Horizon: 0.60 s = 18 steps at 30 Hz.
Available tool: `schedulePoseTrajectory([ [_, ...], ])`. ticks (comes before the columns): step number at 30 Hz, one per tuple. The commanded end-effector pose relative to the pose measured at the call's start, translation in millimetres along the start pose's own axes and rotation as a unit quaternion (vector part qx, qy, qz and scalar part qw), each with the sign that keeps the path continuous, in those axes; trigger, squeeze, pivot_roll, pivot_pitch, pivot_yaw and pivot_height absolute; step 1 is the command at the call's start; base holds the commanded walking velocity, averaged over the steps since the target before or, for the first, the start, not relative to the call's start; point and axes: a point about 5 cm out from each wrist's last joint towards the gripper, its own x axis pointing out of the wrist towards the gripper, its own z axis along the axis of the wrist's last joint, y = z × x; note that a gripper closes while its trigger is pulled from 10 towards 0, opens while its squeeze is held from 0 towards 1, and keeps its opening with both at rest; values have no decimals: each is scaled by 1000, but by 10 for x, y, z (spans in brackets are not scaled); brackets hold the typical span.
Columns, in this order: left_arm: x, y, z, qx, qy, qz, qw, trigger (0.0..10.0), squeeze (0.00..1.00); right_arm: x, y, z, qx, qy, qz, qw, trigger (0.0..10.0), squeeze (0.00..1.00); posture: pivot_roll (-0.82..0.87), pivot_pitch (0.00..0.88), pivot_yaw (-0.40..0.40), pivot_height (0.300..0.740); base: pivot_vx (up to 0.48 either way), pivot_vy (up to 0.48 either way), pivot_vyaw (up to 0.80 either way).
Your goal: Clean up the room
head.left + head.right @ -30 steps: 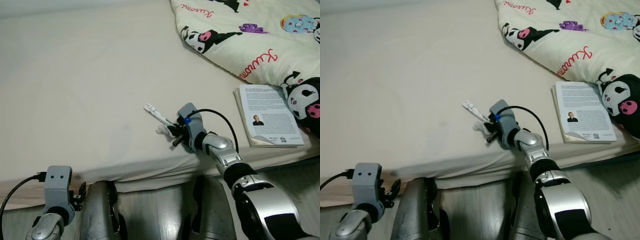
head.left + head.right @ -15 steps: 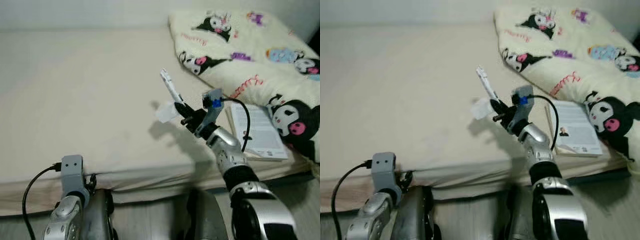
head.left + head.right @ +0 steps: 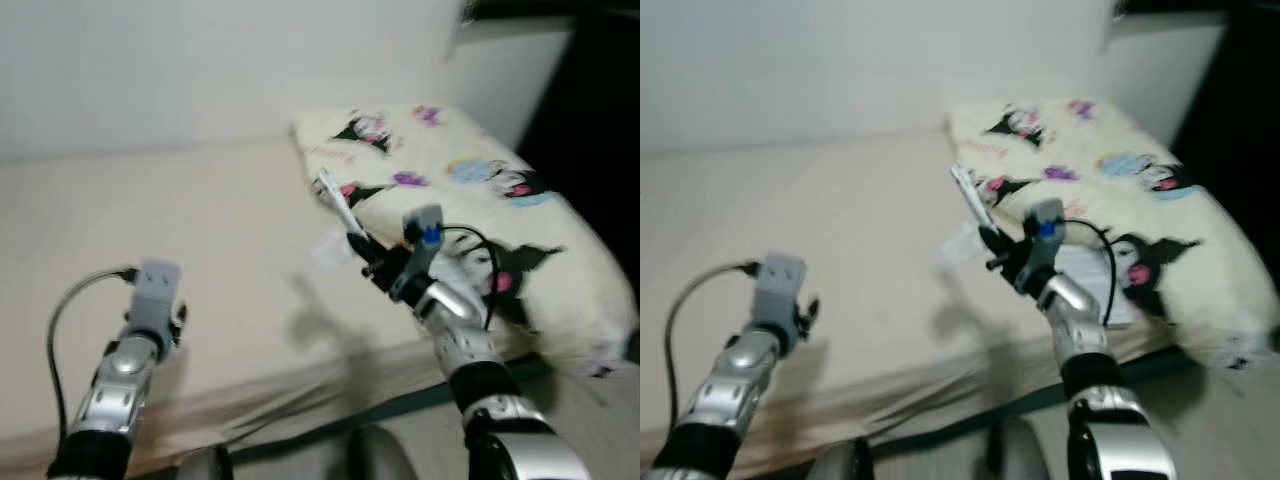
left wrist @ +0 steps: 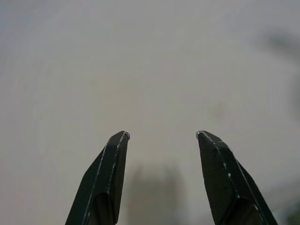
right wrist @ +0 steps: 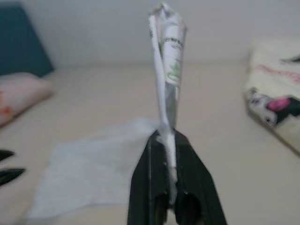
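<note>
From the left eye: right gripper [image 3: 362, 252] raised above the bed [image 3: 150, 215], clamped on a twisted white wrapper [image 3: 336, 201] that sticks up and away from the fingers, with a limp tissue [image 3: 330, 249] hanging beside it; held clear of the mattress, probably so the litter can be carried off rather than dragged across the sheet. Behind and to the right, a cartoon-print quilt [image 3: 520, 240] heaped on the bed's far side. Left gripper [image 3: 160, 322] lifted over the near part of the mattress, carrying nothing, apparently just kept out of the way. Whole picture soft with blur. From the right eye: same layout, wrapper tip crossing in front of the quilt's near edge, and a book [image 3: 1088, 280] lying on the bed, partly hidden behind the right arm. From the left wrist: two black fingers [image 4: 104, 176] spread well apart over plain pale sheet, nothing between them. From the right wrist: fingers pressed together on the lower end of the wrapper, which rises straight out of the grip, green printing faint on its side; tissue spread flat and pale just beside the fingers, whether pinched along with the wrapper or merely trailing from it not clear. Judged from this: litter picked up, disposal not yet done.
</note>
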Motion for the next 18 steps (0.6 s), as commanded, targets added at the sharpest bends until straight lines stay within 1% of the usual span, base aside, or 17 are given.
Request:
schedulePoseTrajectory([
  [1,-41,-34,-106,23,15,-38,999,10000,0,25,73,-65,5,10,10,1000,0,0,-3,0,-46,635,0,0,0],
  [4,-44,-17,-65,15,5,-46,999,10000,0,30,73,-67,6,11,9,1000,0,0,0,0,-47,645,0,0,0],
  [7,-10,-3,9,-6,-12,-41,999,10000,0,54,84,-63,4,13,10,1000,0,0,1,0,-45,655,0,0,0],
  [8,11,-8,44,-15,-21,-39,999,10000,0,68,92,-61,4,13,11,1000,0,0,0,0,-43,660,0,0,0],
  [9,11,-8,44,-15,-21,-39,999,10000,0,68,92,-61,4,13,11,1000,0,0,0,0,-43,660,0,0,0],
  [11,46,-50,74,-30,-29,-36,998,10000,0,80,109,-66,5,14,13,1000,0,0,1,0,-42,670,0,0,0],
  [12,46,-50,74,-30,-29,-36,998,10000,0,80,109,-66,5,14,13,1000,0,0,1,0,-42,670,0,0,0],
  [13,65,-127,57,-40,-29,-39,998,10000,0,59,123,-114,9,22,12,1000,0,0,-3,0,-43,680,0,0,0],
  [14,68,-153,40,-46,-28,-39,998,10000,0,46,127,-137,10,27,11,1000,0,0,-4,0,-43,685,0,0,0],
  [16,69,-166,28,-49,-27,-39,998,10000,0,38,129,-150,11,30,11,999,0,0,-4,0,-43,690,0,0,0],
  [18,67,-198,-50,-82,-19,-36,996,10000,0,2,127,-227,12,44,4,999,0,0,-7,0,-36,700,0,0,0],
])
